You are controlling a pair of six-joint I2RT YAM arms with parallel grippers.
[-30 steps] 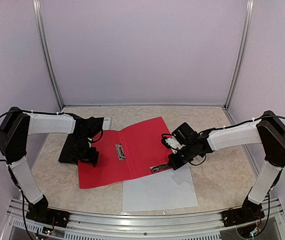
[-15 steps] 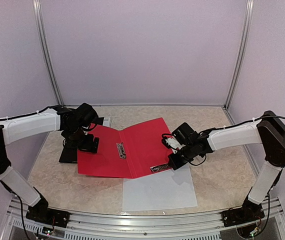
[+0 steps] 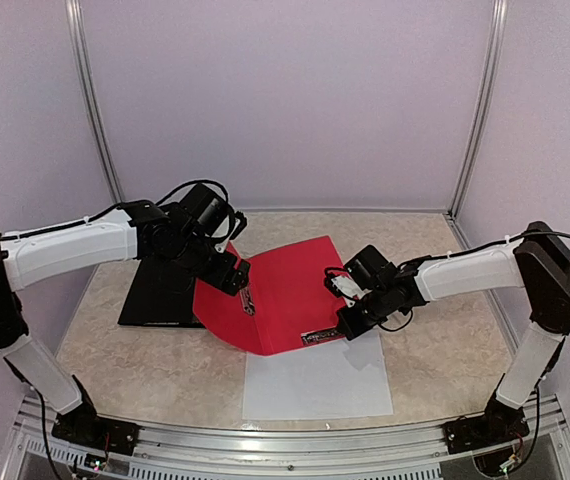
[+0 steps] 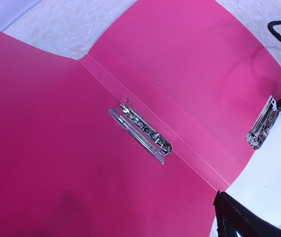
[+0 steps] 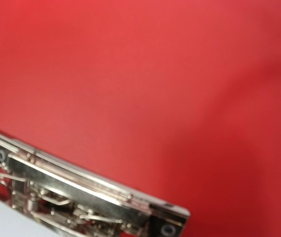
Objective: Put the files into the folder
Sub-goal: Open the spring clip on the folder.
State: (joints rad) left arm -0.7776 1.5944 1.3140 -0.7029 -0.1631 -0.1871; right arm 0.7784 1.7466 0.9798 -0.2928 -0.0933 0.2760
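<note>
1. Top external view, far left: a black board (image 3: 160, 295) lies flat on the desk (image 3: 115, 360), and my left arm reaches over it toward the middle.
2. My left fingers (image 4: 231, 219) hang over the left flap of the folder (image 3: 290, 285). My wrist view catches only one dark tip in its lower right corner, so I cannot tell whether they are spread or pressed together. Nothing shows between them.
3. The red folder lies open at mid-desk, inside up. Its left flap curls, the outer edge drawn as a curve, while the right flap lies flat.
4. A metal spine clip (image 4: 140, 131) sits along the fold, aslant in my left wrist view.
5. One white sheet (image 3: 315, 380) lies on the desk in front of the folder, outside it, blank side up. Its far edge meets the folder's near edge; I cannot tell whether it is tucked under.
6. A second metal clip (image 5: 81, 197) sits at the near right edge of the right flap, just above the sheet.
7. My right fingers (image 3: 348, 322) are pressed together, tips down at that edge clip. Whether they pinch it I cannot tell.
</note>
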